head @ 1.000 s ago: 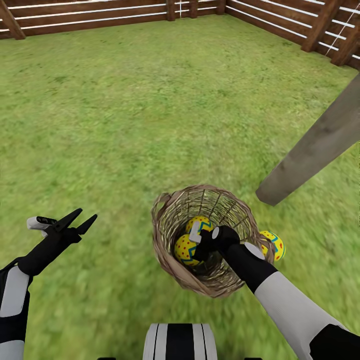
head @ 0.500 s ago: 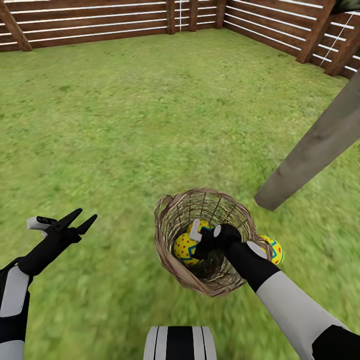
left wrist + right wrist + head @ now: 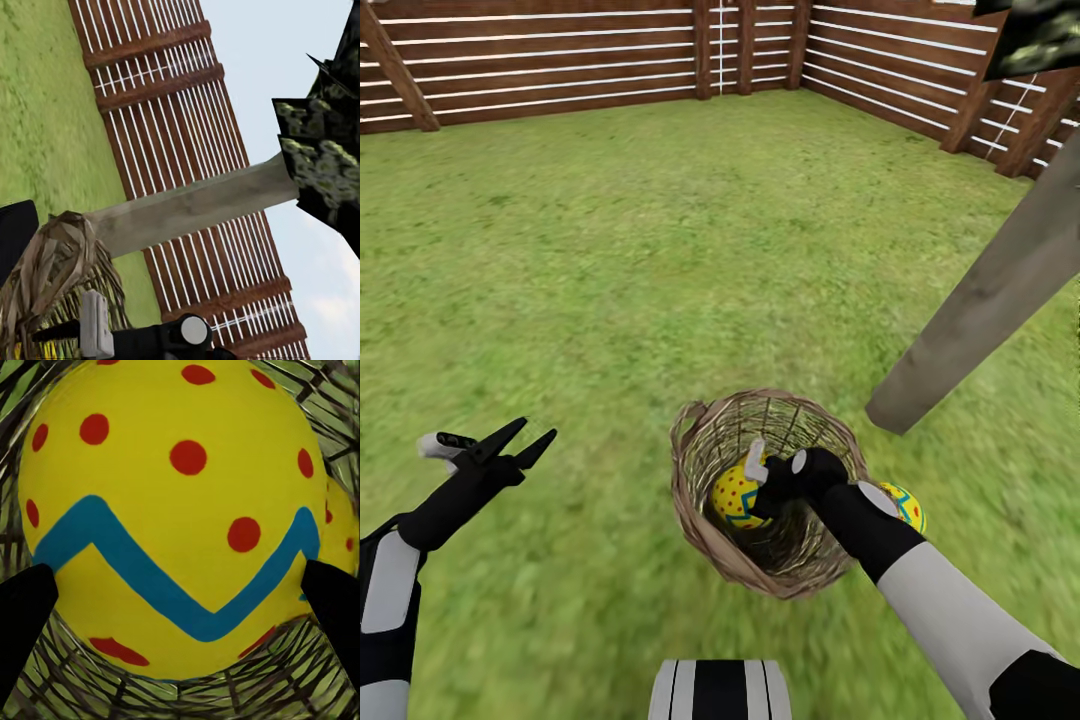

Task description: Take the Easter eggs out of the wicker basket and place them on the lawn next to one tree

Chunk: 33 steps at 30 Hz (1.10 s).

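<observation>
Open lawn [image 3: 610, 280] left of wicker basket [image 3: 705, 520]

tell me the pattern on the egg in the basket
Yellow egg with red dots and a blue zigzag band; right wrist view.

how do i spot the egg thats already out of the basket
Find the leaning grey trunk on the lawn; the wicker basket sits near its foot. The egg lies on grass beside the basket's right wall, outside the weave.
</observation>
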Tool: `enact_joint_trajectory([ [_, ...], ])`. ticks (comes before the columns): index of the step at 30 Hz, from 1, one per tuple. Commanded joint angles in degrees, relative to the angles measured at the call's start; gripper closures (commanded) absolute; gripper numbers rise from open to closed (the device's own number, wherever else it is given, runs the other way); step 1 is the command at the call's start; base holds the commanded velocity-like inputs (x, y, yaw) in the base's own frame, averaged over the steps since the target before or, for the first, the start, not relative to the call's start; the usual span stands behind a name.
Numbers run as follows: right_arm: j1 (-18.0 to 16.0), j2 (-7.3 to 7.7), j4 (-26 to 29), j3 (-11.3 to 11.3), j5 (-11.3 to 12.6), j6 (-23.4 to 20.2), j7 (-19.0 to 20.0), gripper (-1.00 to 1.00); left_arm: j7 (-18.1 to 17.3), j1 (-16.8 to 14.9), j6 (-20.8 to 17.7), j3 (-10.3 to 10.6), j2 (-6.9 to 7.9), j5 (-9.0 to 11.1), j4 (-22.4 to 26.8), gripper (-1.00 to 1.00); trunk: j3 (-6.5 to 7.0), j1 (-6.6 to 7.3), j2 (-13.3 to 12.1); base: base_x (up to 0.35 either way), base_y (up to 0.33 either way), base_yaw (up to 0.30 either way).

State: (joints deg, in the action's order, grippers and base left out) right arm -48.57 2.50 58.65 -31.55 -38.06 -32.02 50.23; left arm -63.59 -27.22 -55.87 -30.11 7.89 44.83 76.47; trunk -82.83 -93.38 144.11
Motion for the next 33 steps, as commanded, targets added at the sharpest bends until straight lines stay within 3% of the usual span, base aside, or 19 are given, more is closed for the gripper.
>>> enact_joint_trajectory([
  [1, 0.0, 0.53, 0.2, -0.1, -0.4, -0.2, 0.3, 1.00, -0.1, 0.0, -0.3, 1.2, 0.23, 0.0, 0.0, -1.00, 0.19, 0.03, 0.0, 0.000, 0.000, 0.000],
  [3, 0.0, 1.39, 0.3, 0.4, -0.4, -1.5, 0.3, 1.00, 0.0, -0.1, -0.3, 2.9, 0.45, 0.0, 0.0, -1.00, 0.63, 0.08, 0.0, 0.000, 0.000, 0.000],
  [7, 0.0, 3.58, 4.3, 1.7, -0.3, -4.5, 0.7, 1.00, 1.1, -0.2, -0.4, 3.2, 0.55, 0.0, 0.0, -1.00, 1.52, 0.19, -0.1, 0.000, 0.000, 0.000],
  [9, 0.0, 5.12, 7.3, 3.3, -0.2, -4.6, 7.4, 1.00, 2.0, -0.3, -0.4, 3.3, 0.48, 0.0, 0.0, -1.00, 1.96, 0.24, -0.1, -0.052, 0.000, 0.000],
  [11, 0.0, 5.41, 10.0, 8.0, -0.3, -4.6, 10.8, 1.00, 2.1, -0.4, -0.4, 3.4, 0.46, 0.0, 0.0, -1.00, 2.41, 0.29, -0.1, -0.021, 0.000, 0.000],
  [14, 0.0, 6.28, 13.2, 10.4, -0.3, -4.6, 16.7, 1.00, 2.2, -0.4, -0.4, 3.4, 0.46, 0.0, 0.0, -1.00, 3.07, 0.37, -0.2, -0.001, 0.000, 0.000],
  [17, 0.0, 7.07, 18.9, 16.9, -0.5, -4.6, 24.1, 1.00, 2.4, -0.4, -0.4, 3.4, 0.46, 0.0, 0.0, -1.00, 3.73, 0.44, -0.2, 0.000, 0.000, 0.000],
  [18, 0.0, 7.30, 21.1, 20.3, -0.7, -4.7, 28.1, 1.00, 2.6, -0.4, -0.4, 3.4, 0.44, 0.0, 0.0, -1.00, 3.96, 0.47, -0.2, 0.000, 0.000, 0.000],
  [20, 0.0, 7.40, 22.9, 25.8, -0.4, -8.0, 32.1, 1.00, 2.7, -0.5, -0.4, 3.5, 0.38, 0.0, 0.0, -1.00, 4.40, 0.52, -0.3, 0.000, 0.000, 0.000],
  [21, 0.0, 7.34, 23.6, 28.4, -0.1, -8.9, 32.8, 1.00, 2.7, -0.5, -0.4, 3.5, 0.38, 0.0, 0.0, -1.00, 4.62, 0.55, -0.3, 0.000, 0.000, 0.000],
  [24, 0.0, 7.10, 24.1, 33.4, 0.4, -9.8, 35.8, 1.00, 2.7, -0.5, -0.4, 3.5, 0.36, 0.0, 0.0, -1.00, 5.29, 0.63, -0.3, 0.000, 0.000, 0.000],
  [25, 0.0, 6.98, 24.1, 37.9, 0.6, -9.9, 37.2, 1.00, 2.7, -0.5, -0.4, 3.5, 0.31, 0.0, -0.1, -1.00, 5.51, 0.65, -0.3, 0.000, 0.000, 0.000],
  [27, 0.0, 6.65, 24.1, 43.3, 0.6, -12.4, 38.8, 1.00, 2.7, -0.5, -0.4, 3.5, 0.18, 0.0, -0.1, -1.00, 5.95, 0.70, -0.3, 0.000, 0.000, 0.000],
  [28, 0.1, 6.21, 24.1, 44.3, 0.7, -14.5, 39.1, 1.00, 3.0, -0.5, -0.4, 3.6, 0.10, 0.0, -0.1, -1.00, 6.17, 0.73, -0.4, 0.000, 0.000, 0.000],
  [29, 0.4, 6.54, 23.8, 37.0, 0.5, -14.4, 38.8, 1.00, 3.3, -0.1, -0.1, 3.9, -0.24, -0.2, 0.0, -1.00, 6.16, 0.73, -0.4, 0.000, 0.000, 0.000],
  [33, 0.4, 5.83, 22.5, 36.5, 0.8, -14.6, 38.9, 1.00, 2.9, 0.8, -0.3, 3.1, 0.53, 0.0, -0.4, -1.00, 6.16, 0.73, -0.4, 0.000, 0.000, 0.000],
])
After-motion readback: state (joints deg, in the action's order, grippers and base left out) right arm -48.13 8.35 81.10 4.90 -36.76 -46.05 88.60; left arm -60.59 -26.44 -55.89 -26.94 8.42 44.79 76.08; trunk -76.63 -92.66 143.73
